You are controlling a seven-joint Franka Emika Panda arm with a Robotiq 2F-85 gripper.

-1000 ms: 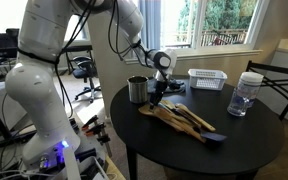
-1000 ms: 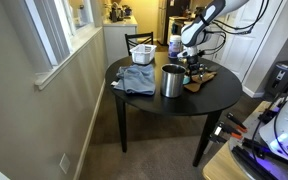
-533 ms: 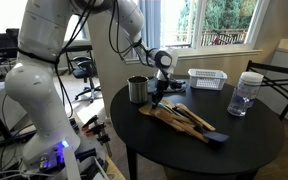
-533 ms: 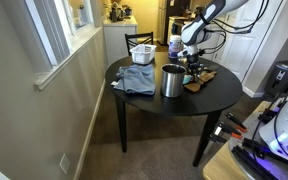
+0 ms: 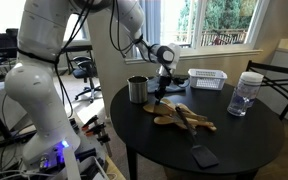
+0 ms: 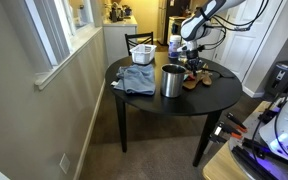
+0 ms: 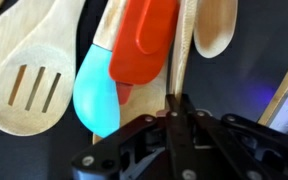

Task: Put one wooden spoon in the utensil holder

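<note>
Over the round dark table (image 5: 239, 142), the big white robot arm (image 5: 42, 70) reaches from its base on a stand, and the tabletop also shows in an exterior view (image 6: 162, 104) with a folded blue-grey cloth (image 6: 136, 80) lying on it. Near the far edge stand a clear plastic jar (image 5: 245, 93) and a white slatted basket (image 5: 208, 78). The utensil holder (image 5: 137, 89), a shiny metal cup, stands upright on the table just beside the gripper (image 5: 160, 98); in an exterior view it is near the cloth (image 6: 172, 81). A loose heap of wooden utensils (image 5: 187, 119) lies near the middle of the table, and a black spatula (image 5: 204, 157) lies with its handle across it, its blade toward the near rim. In the wrist view the gripper (image 7: 179, 112) has its fingers pressed together on the thin handle of a wooden spoon (image 7: 182, 50). Behind that handle lie a slotted wooden spoon (image 7: 29, 75), a light blue spatula (image 7: 96, 95), a red spatula (image 7: 144, 50) and a plain wooden spoon bowl (image 7: 216, 25).
</note>
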